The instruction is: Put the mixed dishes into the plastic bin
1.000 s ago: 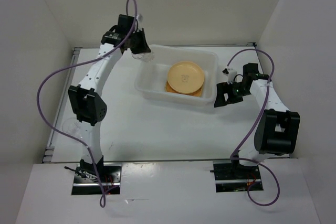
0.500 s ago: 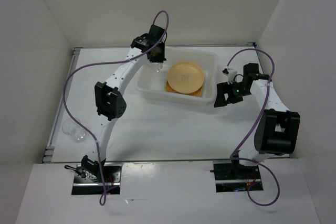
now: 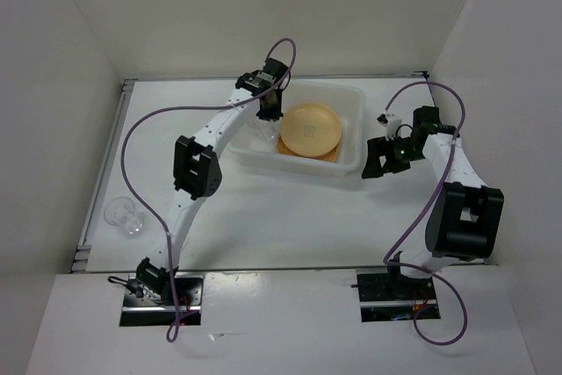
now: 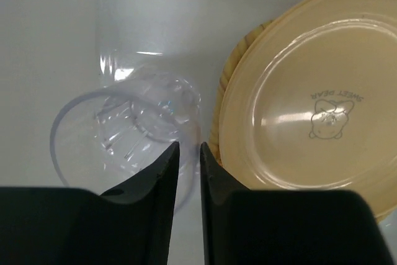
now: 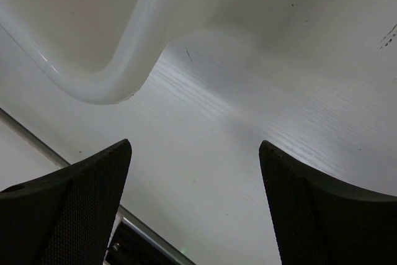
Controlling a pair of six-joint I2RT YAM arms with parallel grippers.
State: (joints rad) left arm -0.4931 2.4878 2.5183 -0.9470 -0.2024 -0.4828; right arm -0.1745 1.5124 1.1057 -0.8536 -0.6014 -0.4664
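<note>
A clear plastic cup [image 4: 124, 128] lies tilted on the floor of the plastic bin [image 3: 351, 96], left of a round tan-yellow plate [image 4: 316, 103]. That plate rests on a woven tan plate [image 4: 231, 76]. My left gripper [image 4: 189, 146] hangs over the bin's left part [image 3: 269, 115]. Its jaws stand a narrow gap apart, with the cup's [image 3: 259, 129] right wall between them. In the top view the round plate [image 3: 310, 126] is in the bin's middle. My right gripper [image 3: 376, 160] stands wide open and empty just right of the bin, above the bare table [image 5: 195, 153].
One more clear cup lies near the table's left edge. The bin's rounded corner [image 5: 111, 88] is close to the right gripper's upper left. White walls enclose the table on three sides. A metal rail [image 3: 104, 164] runs along the left edge.
My left arm swung right from the bin's back-left corner and came down inside the bin with the cup. Its jaws have parted slightly. The right arm has barely shifted.
</note>
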